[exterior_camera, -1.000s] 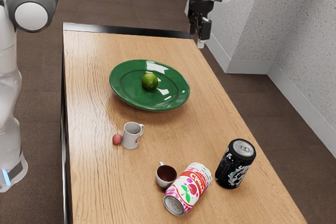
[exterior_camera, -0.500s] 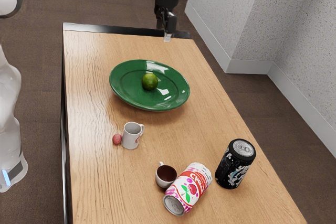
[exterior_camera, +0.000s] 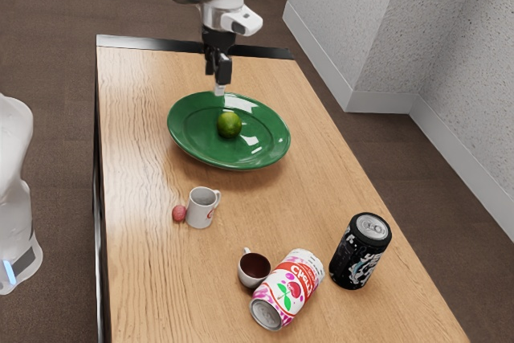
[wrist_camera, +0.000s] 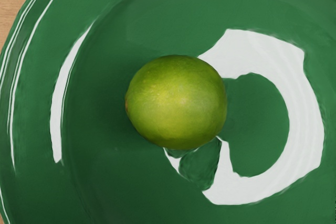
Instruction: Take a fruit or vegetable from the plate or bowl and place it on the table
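Note:
The gripper (exterior_camera: pixel 219 90) is upright in the exterior view, its lower end in front of the far part of the green plate's rim as seen there. Whether it is open or shut cannot be made out. A green lime (exterior_camera: pixel 229 124) rests inside the green plate (exterior_camera: pixel 193 140), lower than the gripper and apart from it. In the wrist view the lime (wrist_camera: pixel 177 102) shows whole from above, with the glossy plate (wrist_camera: pixel 105 182) all around it. The wooden table (exterior_camera: pixel 136 263) carries the plate.
A white mug (exterior_camera: pixel 200 210) stands beside a small reddish round item (exterior_camera: pixel 178 213). Nearer the camera in the exterior view are a small cup with dark contents (exterior_camera: pixel 254 269), a white and pink can (exterior_camera: pixel 287 289) lying tilted, and a black can (exterior_camera: pixel 361 251) standing upright.
My hand has travelled toward the exterior view's left and lower in that view, from beyond the table's far corner to the plate. The lime, plate and other items have stayed put.

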You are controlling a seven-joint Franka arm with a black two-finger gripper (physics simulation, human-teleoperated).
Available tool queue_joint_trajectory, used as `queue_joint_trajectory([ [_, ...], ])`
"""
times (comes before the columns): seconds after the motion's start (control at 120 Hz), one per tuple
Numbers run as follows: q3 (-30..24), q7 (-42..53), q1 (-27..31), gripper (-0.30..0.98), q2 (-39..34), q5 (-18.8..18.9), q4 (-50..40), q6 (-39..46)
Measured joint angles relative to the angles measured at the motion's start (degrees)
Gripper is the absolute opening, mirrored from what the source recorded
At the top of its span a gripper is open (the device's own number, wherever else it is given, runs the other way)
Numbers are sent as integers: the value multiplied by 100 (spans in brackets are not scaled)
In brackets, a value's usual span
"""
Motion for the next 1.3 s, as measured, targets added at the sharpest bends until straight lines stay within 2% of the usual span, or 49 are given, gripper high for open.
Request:
queue_joint_trajectory([
  [0.25, 181, -10, 24, 69, 123, 4, -334, 393],
  [0.708, 314, -21, -91, 69, 741, -35, -177, 1031],
  [0.983, 311, -22, -111, 69, 1051, -160, -90, 1181],
  [1.3, 299, -23, -286, 69, 1064, -215, -100, 1228],
])
